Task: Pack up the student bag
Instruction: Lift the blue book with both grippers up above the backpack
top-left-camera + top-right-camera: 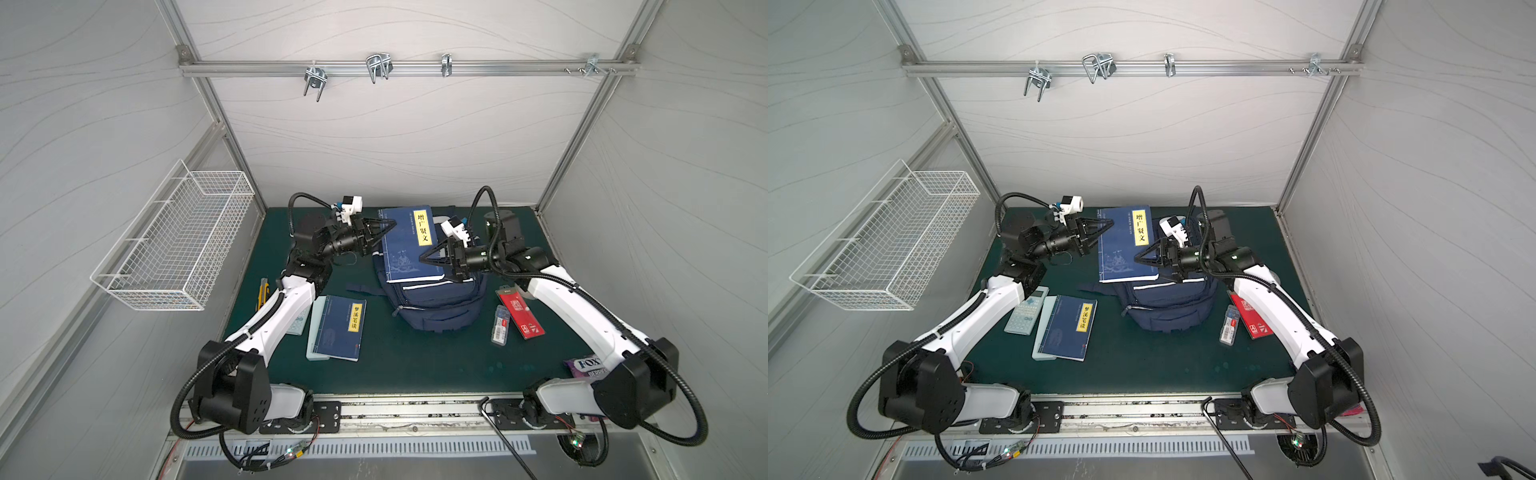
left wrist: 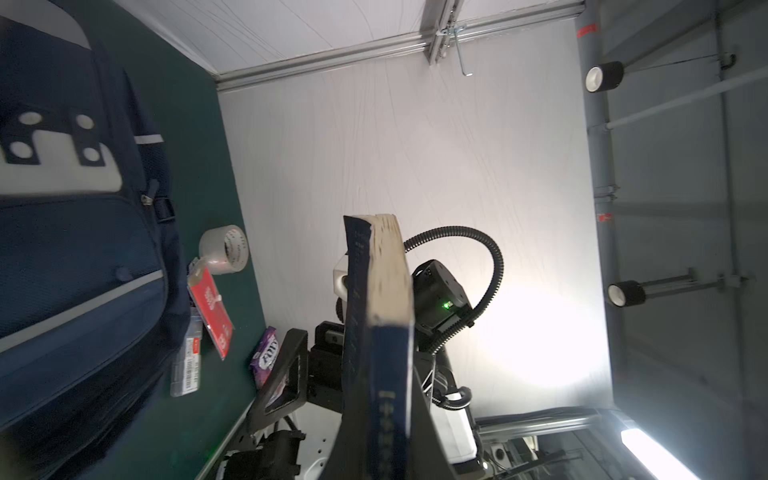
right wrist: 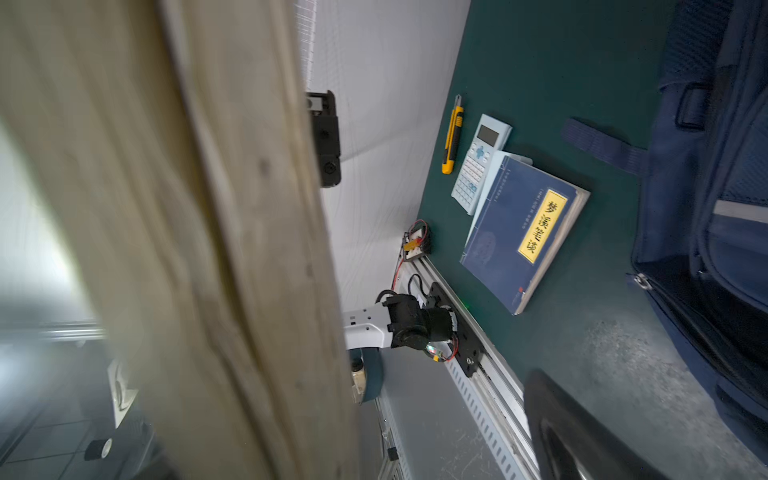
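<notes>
Left gripper (image 1: 390, 225): jaws clamped on the left edge of a thick blue book (image 1: 405, 249). The book has a matte cover with a yellow title label, and its rough cream page block shows edge-on in the left wrist view.
Right gripper (image 1: 426, 258): jaws wide, straddling the book's right edge. One black finger (image 2: 300, 349) stands clear of the cover.
The book hangs tilted over the student bag (image 1: 440, 303). Whether they touch cannot be told.
Student bag: navy woven fabric, soft and slumped, with pale reflective stripes and a white patch with dark dots (image 2: 54, 166). It lies mid-table on the dark green mat (image 1: 415, 370). Its contents cannot be told.
Near left: a second blue book (image 1: 340, 326) lies flat on a pale notebook (image 1: 312, 332). A pale plastic calculator (image 1: 1027, 309) and a yellow utility knife (image 3: 453, 133) lie just beside them.
Right of the bag: a flat red pack (image 1: 521, 313), a clear plastic case (image 1: 500, 325), a translucent tape roll (image 2: 224, 249) and a purple wrapper (image 1: 588, 365).
Left wall: a white wire-mesh basket (image 1: 178, 245), rectangular.
</notes>
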